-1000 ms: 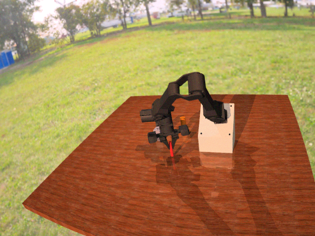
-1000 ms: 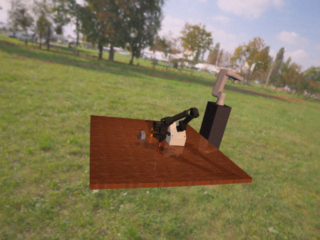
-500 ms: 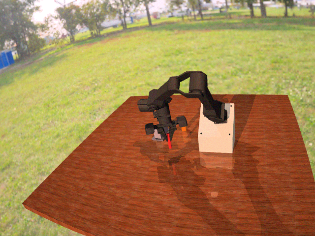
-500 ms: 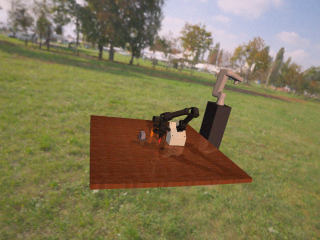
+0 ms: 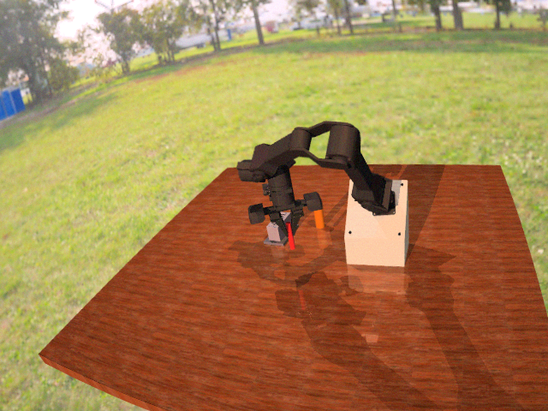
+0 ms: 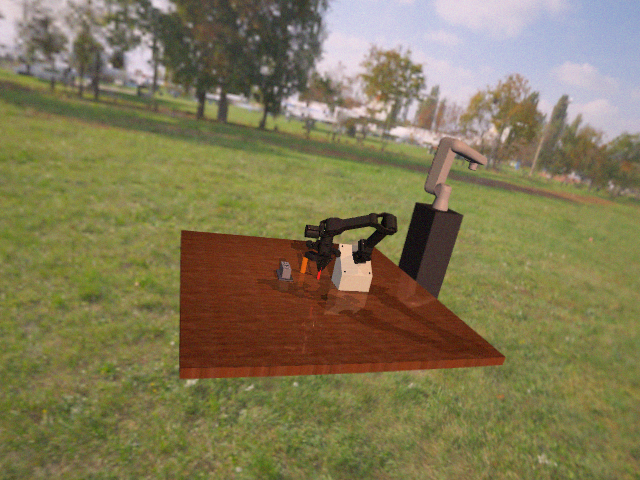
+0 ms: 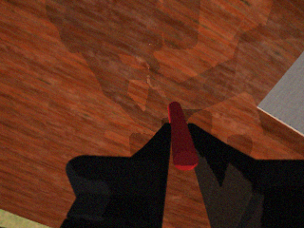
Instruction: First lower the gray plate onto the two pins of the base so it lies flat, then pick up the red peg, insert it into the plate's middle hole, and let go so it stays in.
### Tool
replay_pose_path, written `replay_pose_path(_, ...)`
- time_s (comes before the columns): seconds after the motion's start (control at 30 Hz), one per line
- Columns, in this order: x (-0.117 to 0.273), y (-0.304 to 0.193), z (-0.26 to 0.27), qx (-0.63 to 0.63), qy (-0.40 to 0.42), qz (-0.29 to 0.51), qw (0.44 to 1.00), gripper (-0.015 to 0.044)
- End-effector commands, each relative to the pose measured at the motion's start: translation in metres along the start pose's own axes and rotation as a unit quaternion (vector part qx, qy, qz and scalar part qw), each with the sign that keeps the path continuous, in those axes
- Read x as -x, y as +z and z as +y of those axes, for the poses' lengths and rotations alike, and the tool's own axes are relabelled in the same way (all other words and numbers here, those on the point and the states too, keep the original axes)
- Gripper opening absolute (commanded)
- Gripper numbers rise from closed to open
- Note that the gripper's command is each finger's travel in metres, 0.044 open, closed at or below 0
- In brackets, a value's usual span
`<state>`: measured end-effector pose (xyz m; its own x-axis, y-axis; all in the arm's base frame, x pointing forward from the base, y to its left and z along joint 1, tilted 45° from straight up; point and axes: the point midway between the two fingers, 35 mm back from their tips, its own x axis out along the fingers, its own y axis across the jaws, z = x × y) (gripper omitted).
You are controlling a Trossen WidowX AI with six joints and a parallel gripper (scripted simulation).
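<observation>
The red peg (image 5: pixel 291 237) (image 6: pixel 318 274) (image 7: pixel 180 138) is hanging slightly tilted above the counter (image 5: pixel 176 309) (image 6: pixel 258 320) (image 7: pixel 47 95), its reflection showing apart below it in the top view. I am holding it in my tool (image 5: pixel 288 229) (image 6: pixel 321 267) (image 7: pixel 180 124), the fingers closing narrow on its sides and leaving its lower end sticking out below them.

Just left of the peg in the top view, the gray block (image 5: pixel 274 233) (image 6: pixel 284 268) is standing on its flat foot. I am taking it for the base with the plate, but my arm is covering much of its top there, and I cannot tell whether the plate is lying flat or where its middle hole is. The orange post (image 5: pixel 318 218) (image 6: pixel 303 264) is standing to the right of the peg in that view, and farther right the pale box (image 5: pixel 376 249) (image 6: pixel 352 280) is carrying my arm.

I am judging this as the carry towards the hole. To do it well, I should be keeping the grip firm, clearing the block's top edge, straightening the peg upright and centring its tip before lowering. A leaning peg could be catching on the rim or nudging the plate, so I should be descending slowly and opening only once it is seated.
</observation>
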<state>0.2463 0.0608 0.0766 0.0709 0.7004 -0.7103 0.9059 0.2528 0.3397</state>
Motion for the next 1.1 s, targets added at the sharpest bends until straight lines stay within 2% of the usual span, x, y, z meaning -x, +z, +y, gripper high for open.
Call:
replay_pose_path(0.0,0.001,0.011,0.005,-0.001,-0.002,0.000,1.000,0.0000)
replay_pose_path(1.07,0.007,0.101,0.031,0.003,-0.001,-0.005,1.000,0.0000)
